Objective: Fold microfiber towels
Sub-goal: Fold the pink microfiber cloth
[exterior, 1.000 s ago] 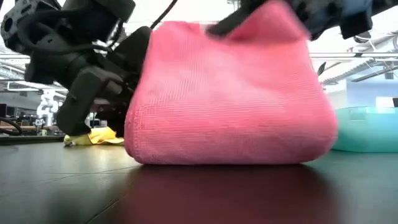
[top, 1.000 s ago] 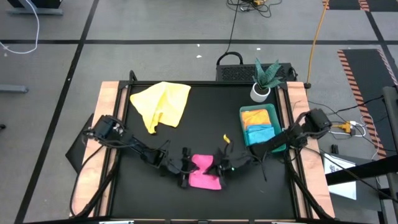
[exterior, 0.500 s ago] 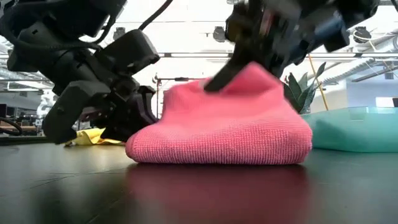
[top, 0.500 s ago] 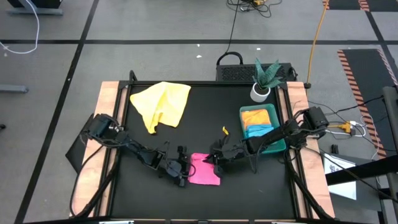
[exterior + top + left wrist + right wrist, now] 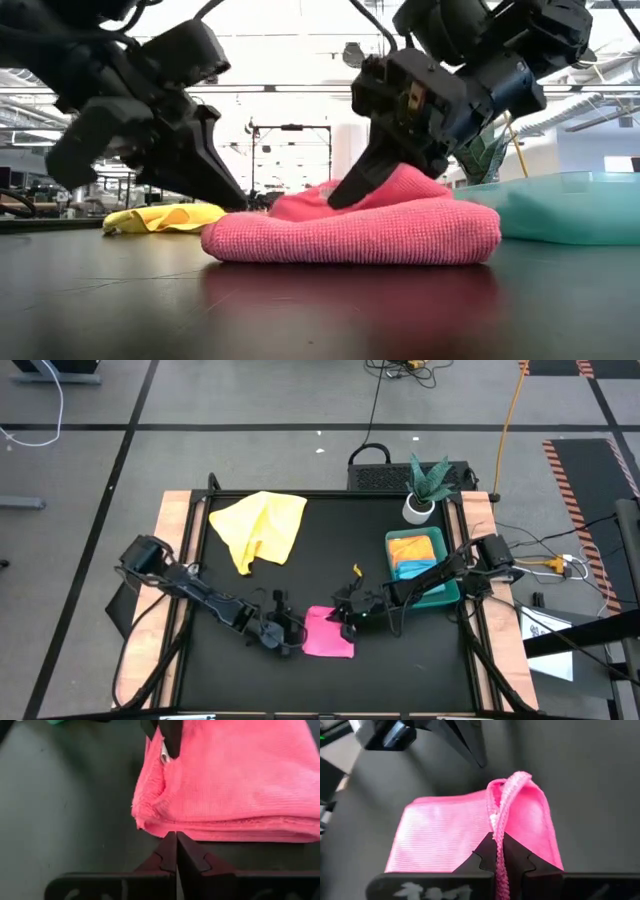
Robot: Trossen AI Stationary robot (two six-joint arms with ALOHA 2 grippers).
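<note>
The pink towel (image 5: 328, 633) lies folded on the black table near its front middle. My right gripper (image 5: 499, 845) is shut on the towel's far right part, also seen in the low view (image 5: 350, 195). My left gripper (image 5: 176, 839) is shut with nothing between its fingers. Its tips stand at the towel's left edge (image 5: 232, 198). A yellow towel (image 5: 260, 528) lies crumpled at the far left. A blue towel (image 5: 418, 574) and an orange-yellow one (image 5: 412, 548) lie in the green tray (image 5: 443, 560). My left gripper's shut tips stand right at the pink towel's left edge (image 5: 165, 829); I cannot tell whether they touch it. My right gripper pinches the towel's hemmed edges (image 5: 501, 822), more than one layer, between its two fingers. It comes slanting down from the table's right. The pinched edges stand up as a small ridge (image 5: 400, 180); the rest lies flat on the table.
A potted plant (image 5: 425, 490) stands behind the tray at the far right. A small yellow piece is part of the right gripper. Bare black table stretches between the yellow towel and the tray.
My right gripper has sunk toward the table with the pink towel's edge. The towel has gone from a tall hump to a low folded pad. My left gripper's shut tips are still right at the towel's left edge.
</note>
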